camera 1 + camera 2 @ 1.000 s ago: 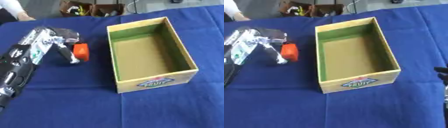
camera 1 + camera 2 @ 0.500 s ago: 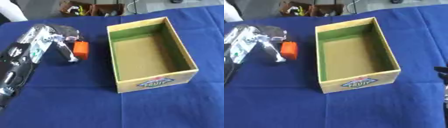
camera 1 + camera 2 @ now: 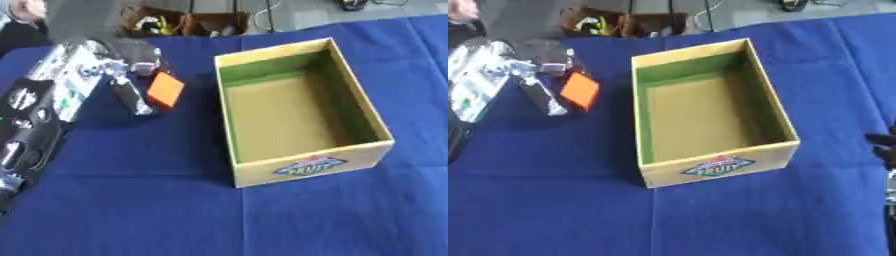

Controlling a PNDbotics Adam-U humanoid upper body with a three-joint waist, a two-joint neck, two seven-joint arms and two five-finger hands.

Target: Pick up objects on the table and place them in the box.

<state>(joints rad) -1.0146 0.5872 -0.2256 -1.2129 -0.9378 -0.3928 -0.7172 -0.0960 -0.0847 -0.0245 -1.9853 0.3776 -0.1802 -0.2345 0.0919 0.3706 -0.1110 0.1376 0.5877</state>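
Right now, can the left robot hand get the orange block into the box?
Probably yes: the left robot hand has its fingers round the orange block beside the box, whose top is open and which looks empty.

Your bench is covered edge to edge by a deep blue cloth, lying mostly flat with a few shallow creases, and it fills nearly all of what you see. It sits a little askew, its far edge sloping up toward the right. Past that edge you get a strip of pale grey floor. On it, near the middle, stands an open brown cardboard carton with small yellow and dark items inside that you cannot make out. Thin cables trail across the floor just beside the carton. Light is even and soft, casting only faint shadows on the cloth.
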